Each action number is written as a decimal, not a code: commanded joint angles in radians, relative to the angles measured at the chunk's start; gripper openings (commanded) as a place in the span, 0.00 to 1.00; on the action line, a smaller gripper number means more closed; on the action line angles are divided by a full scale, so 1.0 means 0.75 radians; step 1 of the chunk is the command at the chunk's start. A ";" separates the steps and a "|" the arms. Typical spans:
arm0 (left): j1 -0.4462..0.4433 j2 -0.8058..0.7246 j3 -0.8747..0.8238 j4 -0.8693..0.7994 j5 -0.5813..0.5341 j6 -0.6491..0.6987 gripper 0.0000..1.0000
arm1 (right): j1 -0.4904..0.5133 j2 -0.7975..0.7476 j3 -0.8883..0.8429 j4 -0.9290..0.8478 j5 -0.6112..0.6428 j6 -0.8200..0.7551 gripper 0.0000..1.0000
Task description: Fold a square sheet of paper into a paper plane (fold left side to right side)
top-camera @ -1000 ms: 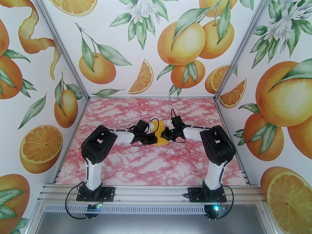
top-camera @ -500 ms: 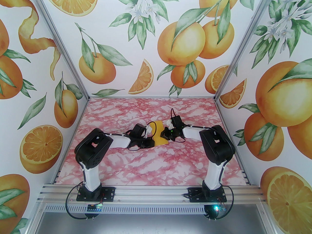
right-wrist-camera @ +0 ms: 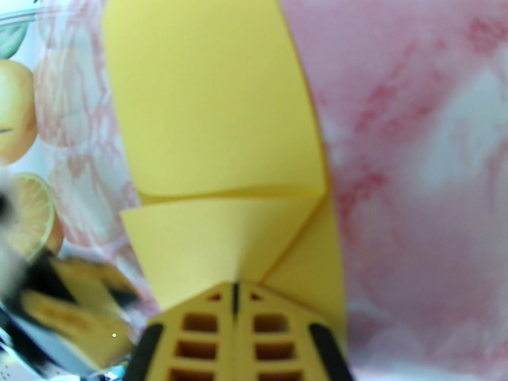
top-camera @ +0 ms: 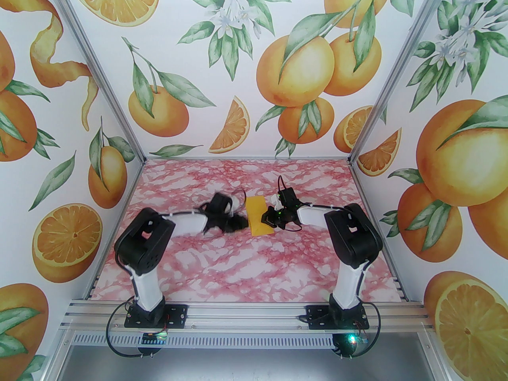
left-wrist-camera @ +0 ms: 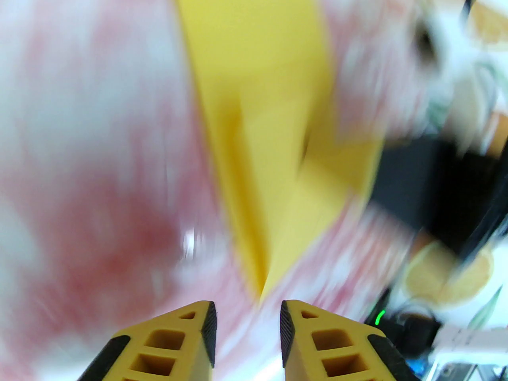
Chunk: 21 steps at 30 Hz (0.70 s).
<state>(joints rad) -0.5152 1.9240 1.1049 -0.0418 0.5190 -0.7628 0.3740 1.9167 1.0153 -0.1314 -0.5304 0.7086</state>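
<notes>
Pink marble table (top-camera: 254, 276), fruit-print walls (top-camera: 59, 133); yellow paper (top-camera: 258, 218) between left arm (top-camera: 186, 224), right arm (top-camera: 313, 214).

Left jaws parted (slightly), right jaws closed

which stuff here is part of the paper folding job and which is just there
Job:
paper, already creased
left gripper, open
right gripper, shut, tips at the paper

Just there:
orange prints on the walls
table

High rear camera and close wrist cameras share the paper (top-camera: 260, 220).
</notes>
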 commanded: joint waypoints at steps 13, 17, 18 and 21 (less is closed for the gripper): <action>0.005 0.324 0.418 -0.283 -0.203 0.031 0.43 | 0.021 -0.039 -0.029 -0.058 0.067 -0.041 0.00; -0.020 0.331 0.449 -0.370 -0.269 0.057 0.43 | 0.020 -0.036 -0.041 -0.046 0.063 -0.034 0.00; -0.022 0.336 0.452 -0.361 -0.250 0.059 0.43 | 0.020 -0.037 -0.046 -0.042 0.063 -0.033 0.00; -0.028 0.355 0.442 -0.277 -0.170 0.045 0.42 | 0.021 -0.034 -0.052 -0.039 0.062 -0.030 0.00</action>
<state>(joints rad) -0.5228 2.1460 1.4288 -0.2413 0.3592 -0.7429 0.3794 1.9053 1.0023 -0.1291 -0.5194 0.6907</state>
